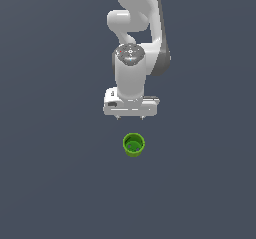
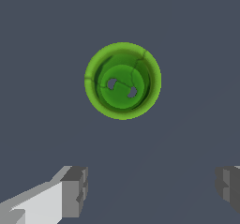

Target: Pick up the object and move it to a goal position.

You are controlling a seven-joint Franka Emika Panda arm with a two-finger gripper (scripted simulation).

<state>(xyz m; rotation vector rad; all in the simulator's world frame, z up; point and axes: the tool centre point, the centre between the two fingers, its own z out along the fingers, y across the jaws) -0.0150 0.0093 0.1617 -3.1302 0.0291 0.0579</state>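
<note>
Panda arm [image 1: 135, 38] comes in from the top centre of the exterior view, wrist pointing straight down. Gripper [image 1: 130, 118] sits just above frame centre, its two fingertips showing as small nubs under the white hand body.

Gripper is wide open and holds nothing. In the wrist view the two grey fingers [image 2: 75, 190] sit at opposite lower corners, well apart, with bare floor between them. The gap is clearly wider than the cup.

The cup [image 1: 133, 145] is just below frame centre in the exterior view, slightly right of the midline, directly below the gripper in the picture and apart from it. No contact. In the wrist view the cup [image 2: 123, 81] is in the upper middle of the frame, a bit above centre, not between the fingers.

Cup stands upright, mouth facing the camera: bright green thick rim, darker green inner wall, lighter green bottom with two small grey spots. Faint seam lines cross the rim and inside.

It rests on a flat dark grey-blue floor [image 1: 55, 173] that fills both views. How high the fingertips are above the floor: cannot tell from these angles.
</note>
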